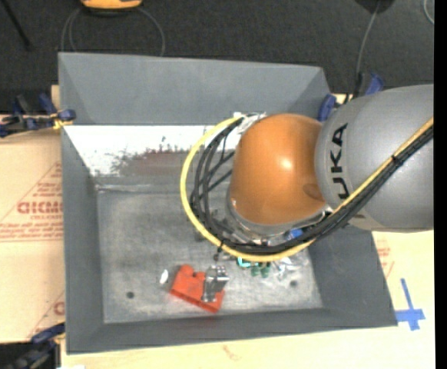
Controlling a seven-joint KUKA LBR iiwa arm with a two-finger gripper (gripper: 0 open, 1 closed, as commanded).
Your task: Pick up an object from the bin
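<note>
A flat red block point(187, 286) lies near the bin's front wall, left of the middle. My gripper point(214, 281) is hidden under the arm and cables; a separate metal piece lies at the block's right end, over or against the red surface. A small white piece point(163, 277) rests just off the block's left corner. To the right of the metal piece lie a small green-and-teal thing point(259, 268) and a pale crumpled thing point(290, 270), both partly hidden under the arm.
The arm with its orange cover and looped cables hangs over the right half of the bin and hides the floor beneath. A small dark speck point(130, 295) sits on the grey floor at the front left.
</note>
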